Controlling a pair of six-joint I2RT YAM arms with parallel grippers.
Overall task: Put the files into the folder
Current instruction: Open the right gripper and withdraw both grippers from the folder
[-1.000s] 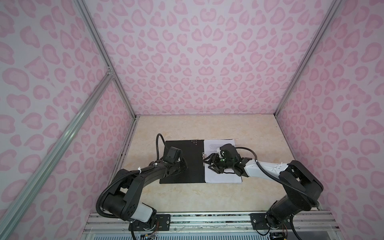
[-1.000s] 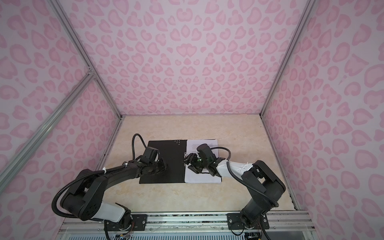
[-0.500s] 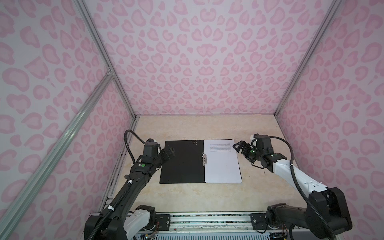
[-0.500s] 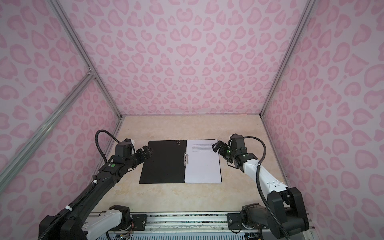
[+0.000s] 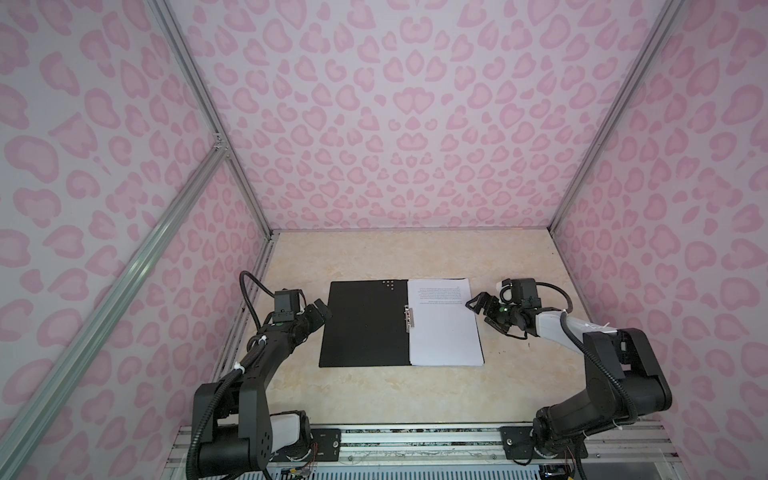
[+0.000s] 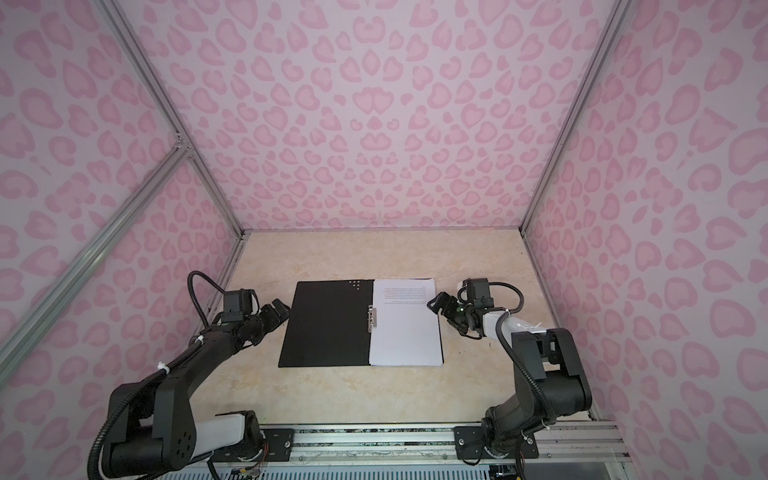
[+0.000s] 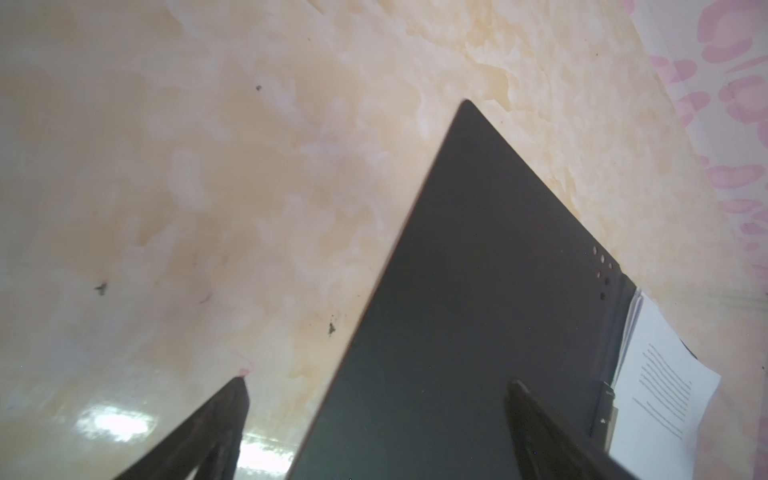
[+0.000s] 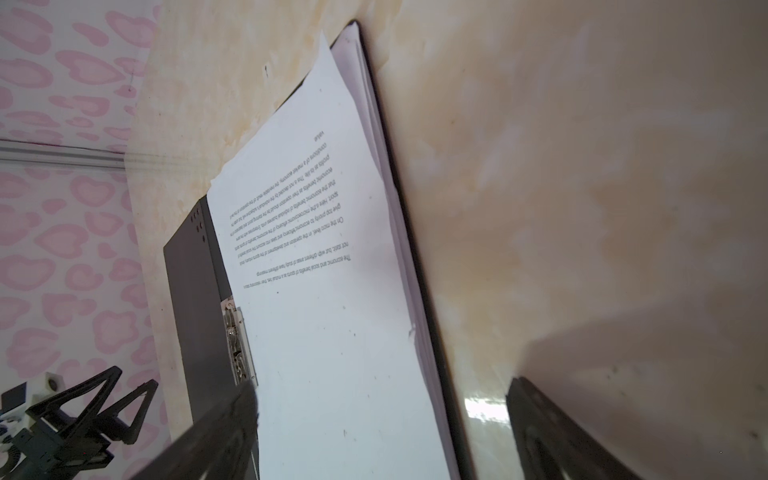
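Both arms have pulled back since one second ago: then the two grippers were over the open folder, and now each one is at its own side of it. In both top views the left gripper is just beside the left edge of the folder. Its jaws stand wide apart and hold nothing. The right gripper is just beside the right edge of the files, and it is also spread wide and empty. The folder lies flat and open on the table, with its black inside up. The files lie as a neat stack on its right half. The top sheet has several lines of printed text on its far part, and the rest is blank. In the right wrist view the edges of more sheets show under this top sheet. A metal clip sits at the spine, at the left edge of the stack. I cannot tell if it presses on the sheets.
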